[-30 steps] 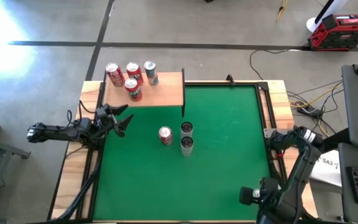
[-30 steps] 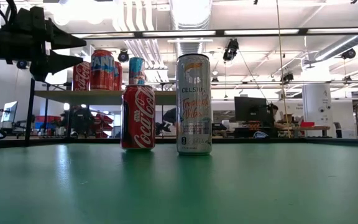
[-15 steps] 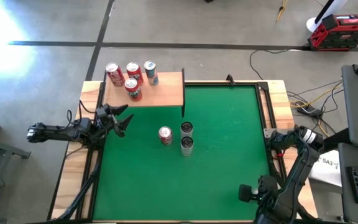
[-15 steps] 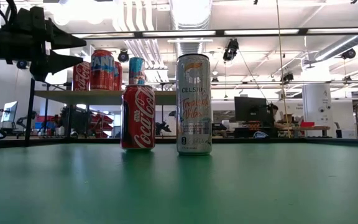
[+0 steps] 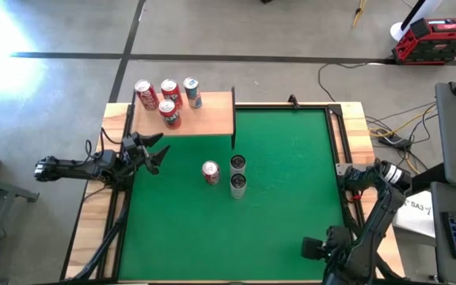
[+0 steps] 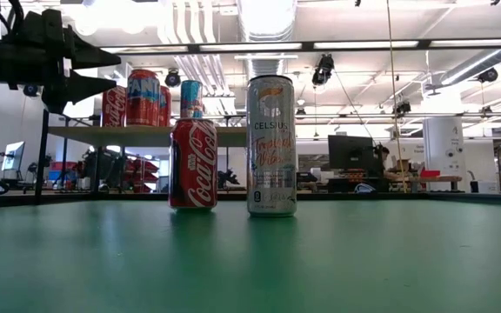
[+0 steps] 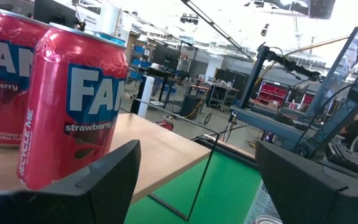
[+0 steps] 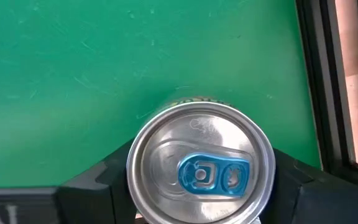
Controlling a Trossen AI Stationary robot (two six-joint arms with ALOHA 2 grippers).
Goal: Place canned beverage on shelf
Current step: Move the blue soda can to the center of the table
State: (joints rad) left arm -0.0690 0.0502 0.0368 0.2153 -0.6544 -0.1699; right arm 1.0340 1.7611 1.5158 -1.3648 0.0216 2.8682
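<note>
the right gripper (image 5: pixel 317 250) sits at the near right corner of the green mat (image 5: pixel 291 182), low over the table. in its wrist view its two dark fingers (image 8: pixel 95 177) press against both sides of a silver can (image 8: pixel 199 165) with a blue pull tab, seen from the top with the mat beneath it, so this claw is closed on that can. in the high view the can itself is hidden under the arm.

farther in, near the middle of the mat, three cans stand upright: a red cola can (image 5: pixel 210 172) and, just to its right, two dark-topped silver cans, a nearer one (image 5: pixel 237 185) and one behind it (image 5: pixel 238 164). from table height the cola can (image 6: pixel 192 163) and a tall silver can (image 6: pixel 270 145) stand side by side, close but apart.

the left gripper (image 5: pixel 153 152) hovers at the mat's left edge, just in front of the shelf (image 5: pixel 212 119), its fingers (image 7: pixel 101 180) spread wide with nothing between them. its wrist camera looks past them at two red strawberry soda cans (image 7: pixel 73 106) on the wooden board.

farthest back, the shelf stands at the far left corner with four cans grouped on its left half: three red (image 5: pixel 145 95) and one pale blue (image 5: pixel 192 92). its right half is bare wood.
</note>
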